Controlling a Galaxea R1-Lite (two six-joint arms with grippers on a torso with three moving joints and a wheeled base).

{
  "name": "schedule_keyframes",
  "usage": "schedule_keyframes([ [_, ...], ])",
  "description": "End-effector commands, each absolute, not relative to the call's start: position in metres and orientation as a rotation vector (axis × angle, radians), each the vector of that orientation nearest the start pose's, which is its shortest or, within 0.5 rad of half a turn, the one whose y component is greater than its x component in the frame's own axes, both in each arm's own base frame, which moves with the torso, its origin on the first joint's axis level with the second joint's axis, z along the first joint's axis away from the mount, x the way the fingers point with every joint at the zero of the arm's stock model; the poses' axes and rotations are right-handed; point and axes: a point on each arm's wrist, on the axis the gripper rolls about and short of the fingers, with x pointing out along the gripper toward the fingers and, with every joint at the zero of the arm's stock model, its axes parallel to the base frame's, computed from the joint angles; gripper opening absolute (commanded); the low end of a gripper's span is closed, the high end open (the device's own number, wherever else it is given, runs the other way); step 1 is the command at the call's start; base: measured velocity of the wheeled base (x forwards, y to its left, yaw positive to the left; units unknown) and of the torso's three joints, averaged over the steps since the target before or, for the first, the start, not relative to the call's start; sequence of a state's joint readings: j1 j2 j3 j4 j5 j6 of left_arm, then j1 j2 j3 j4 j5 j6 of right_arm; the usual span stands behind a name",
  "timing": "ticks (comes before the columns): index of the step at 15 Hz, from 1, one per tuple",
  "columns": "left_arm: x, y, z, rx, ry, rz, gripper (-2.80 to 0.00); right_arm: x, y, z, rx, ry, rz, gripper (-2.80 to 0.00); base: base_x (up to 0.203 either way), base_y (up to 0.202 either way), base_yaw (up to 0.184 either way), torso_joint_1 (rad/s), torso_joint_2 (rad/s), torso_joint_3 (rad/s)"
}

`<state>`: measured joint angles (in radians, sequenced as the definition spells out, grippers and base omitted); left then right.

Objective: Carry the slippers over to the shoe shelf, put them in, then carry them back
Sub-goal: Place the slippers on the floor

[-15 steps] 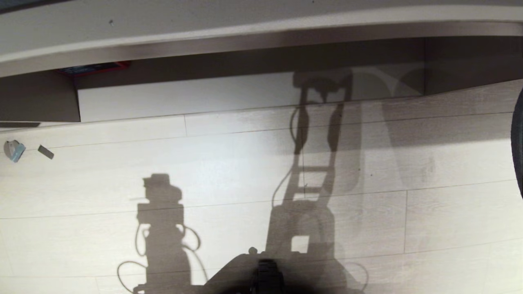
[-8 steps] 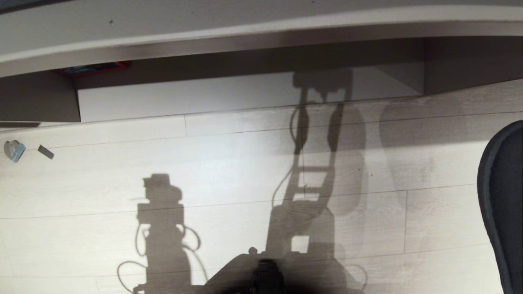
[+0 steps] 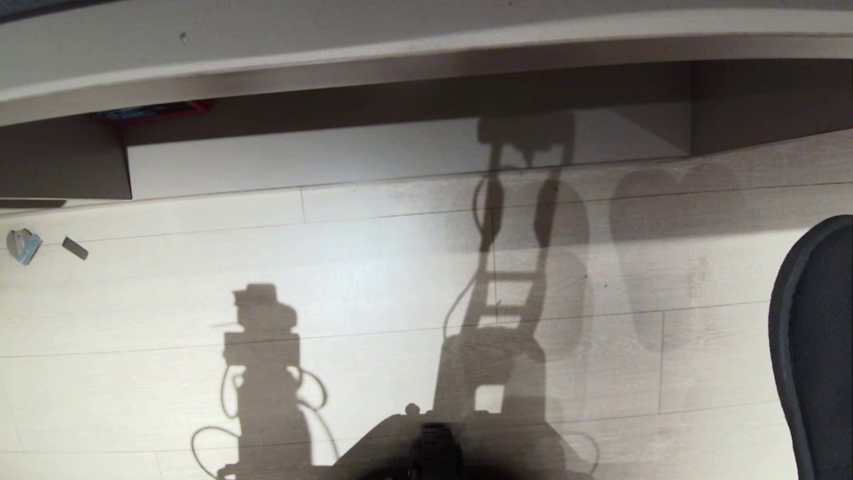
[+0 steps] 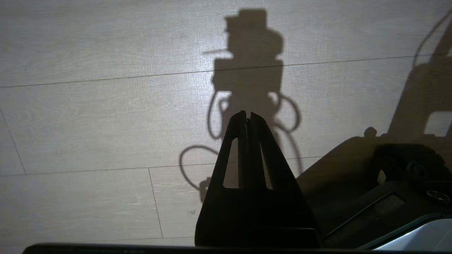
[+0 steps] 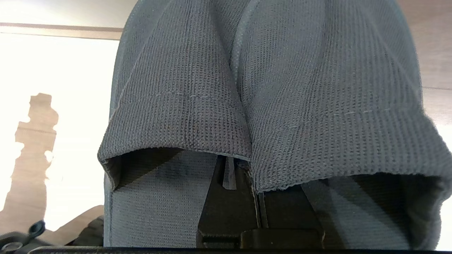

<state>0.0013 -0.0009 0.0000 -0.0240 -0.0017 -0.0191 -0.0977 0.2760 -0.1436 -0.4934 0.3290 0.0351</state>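
The slippers (image 5: 197,88) are dark grey knit fabric and hang side by side, filling the right wrist view. My right gripper (image 5: 256,197) is shut on them, one finger inside each slipper, pinching their inner walls together; the fingertips are hidden by fabric. In the head view one slipper (image 3: 816,347) shows at the right edge, above the floor. The shoe shelf (image 3: 300,160) is the low open cubby with a pale bottom board across the top of the head view. My left gripper (image 4: 247,114) is shut on nothing, parked above the floor.
A pale counter (image 3: 400,27) overhangs the cubby. A red and blue item (image 3: 153,110) lies at the cubby's far left. On the floor at left lie a small blue-grey object (image 3: 23,245) and a grey piece (image 3: 74,248). My base (image 3: 433,447) shows at the bottom.
The slipper has come further into the head view from the right edge, moving left, and its shadow on the floor has shifted with it. The left arm has not moved.
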Motion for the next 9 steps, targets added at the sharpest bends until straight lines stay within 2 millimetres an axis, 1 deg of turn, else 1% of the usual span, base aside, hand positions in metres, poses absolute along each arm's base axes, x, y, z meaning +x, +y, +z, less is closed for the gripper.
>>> schedule_keyframes([
  [1,-0.022,0.0,0.076,-0.02,-0.018,0.0,-2.8,-0.01,0.008,0.169,-0.031,-0.347,0.261,-2.8,0.0,0.0,0.0,0.0,0.0,0.0],
  [3,-0.022,0.0,0.076,-0.02,-0.017,0.0,-2.8,-0.015,0.007,0.165,-0.017,-0.339,0.319,-2.8,0.0,0.0,0.0,0.0,0.0,0.0],
  [4,-0.022,0.0,0.076,-0.02,-0.017,0.0,-2.8,-0.016,0.007,0.159,-0.029,-0.319,0.301,-2.8,0.0,0.0,0.0,0.0,0.0,0.0],
  [7,-0.022,0.0,0.076,-0.02,-0.017,0.0,-2.8,-0.009,0.006,0.128,-0.098,-0.258,0.246,-2.8,0.0,0.0,0.0,0.0,0.0,0.0],
  [9,-0.022,0.0,0.076,-0.021,-0.017,0.0,-2.8,-0.009,0.006,0.119,-0.12,-0.214,0.209,-2.8,0.0,0.0,0.0,0.001,0.0,0.016],
])
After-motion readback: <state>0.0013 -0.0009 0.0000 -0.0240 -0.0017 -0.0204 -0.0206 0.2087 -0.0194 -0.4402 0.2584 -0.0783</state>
